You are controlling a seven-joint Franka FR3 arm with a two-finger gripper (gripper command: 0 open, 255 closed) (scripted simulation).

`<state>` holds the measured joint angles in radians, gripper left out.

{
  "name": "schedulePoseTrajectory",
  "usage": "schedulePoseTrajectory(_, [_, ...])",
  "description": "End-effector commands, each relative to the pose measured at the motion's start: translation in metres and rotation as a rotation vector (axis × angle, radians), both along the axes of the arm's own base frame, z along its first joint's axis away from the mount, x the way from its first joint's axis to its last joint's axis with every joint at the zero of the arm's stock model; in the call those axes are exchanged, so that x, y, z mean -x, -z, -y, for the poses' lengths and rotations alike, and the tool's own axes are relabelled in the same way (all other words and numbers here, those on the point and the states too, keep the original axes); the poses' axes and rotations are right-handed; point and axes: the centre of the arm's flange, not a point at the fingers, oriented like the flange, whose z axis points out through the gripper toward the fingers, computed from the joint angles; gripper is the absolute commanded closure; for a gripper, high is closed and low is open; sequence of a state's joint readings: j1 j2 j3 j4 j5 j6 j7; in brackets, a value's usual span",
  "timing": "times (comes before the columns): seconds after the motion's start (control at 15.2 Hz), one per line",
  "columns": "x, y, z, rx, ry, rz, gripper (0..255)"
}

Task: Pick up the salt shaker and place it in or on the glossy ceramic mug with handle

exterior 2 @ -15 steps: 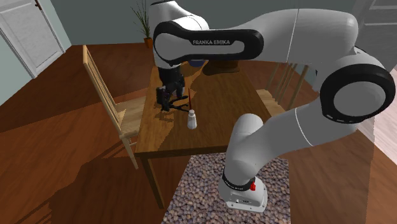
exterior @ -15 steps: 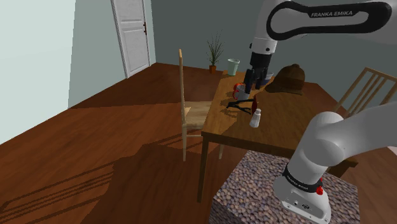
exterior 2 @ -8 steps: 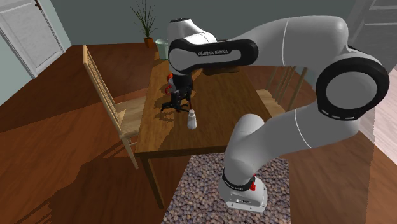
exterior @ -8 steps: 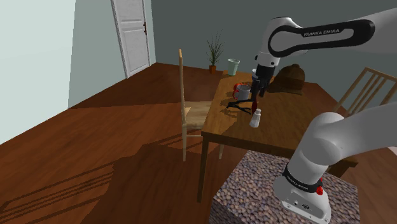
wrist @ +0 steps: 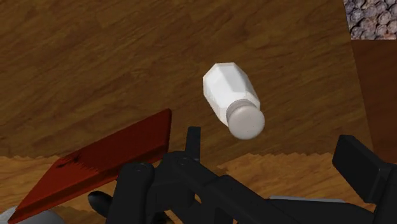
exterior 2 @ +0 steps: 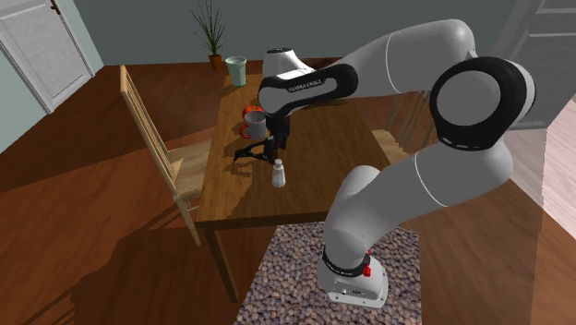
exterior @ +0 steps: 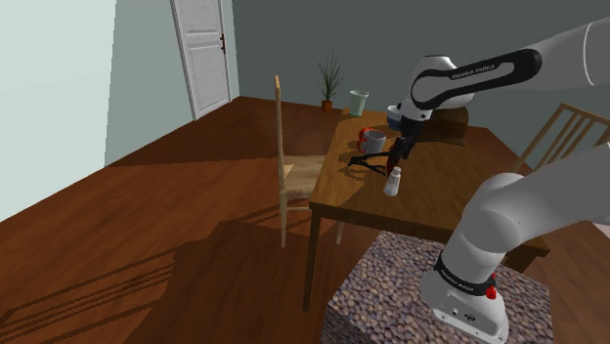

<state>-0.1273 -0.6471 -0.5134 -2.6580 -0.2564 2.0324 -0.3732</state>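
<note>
A: Progress?
B: Early. White salt shaker (exterior 2: 278,174) stands upright on the table (exterior 2: 235,198), untouched. The gripper (exterior 2: 272,148) hangs just above it, fingers (wrist: 364,168) apart, clasping nothing.
A: The mug?
B: Red-and-grey mug (exterior 2: 254,120) sits near, farther from the stand. A black tool (exterior 2: 246,153) and a dark red flat piece (wrist: 102,162) lie by the shaker, on the mug's side.
A: Left to do?
B: All of it, I judge: descend, close, lift, carry, set down.
A: Writing?
B: Arm link (exterior 2: 309,86) reads FRANKA EMIKA. No label seen on the shaker.

Home dining room: wooden table (exterior: 442,182), chair (exterior: 302,175), panelled door (exterior: 203,54).
</note>
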Motion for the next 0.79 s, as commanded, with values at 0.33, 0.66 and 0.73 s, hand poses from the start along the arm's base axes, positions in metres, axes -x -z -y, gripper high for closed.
schedulePoseTrajectory(0.33, [0.002, 0.041, 0.007, 0.000, -0.005, 0.004, 0])
schedulePoseTrajectory(0.66, [0.001, 0.049, 0.007, 0.000, -0.005, 0.004, 0])
schedulePoseTrajectory(0.73, [0.001, 0.049, 0.007, 0.000, -0.005, 0.004, 0])
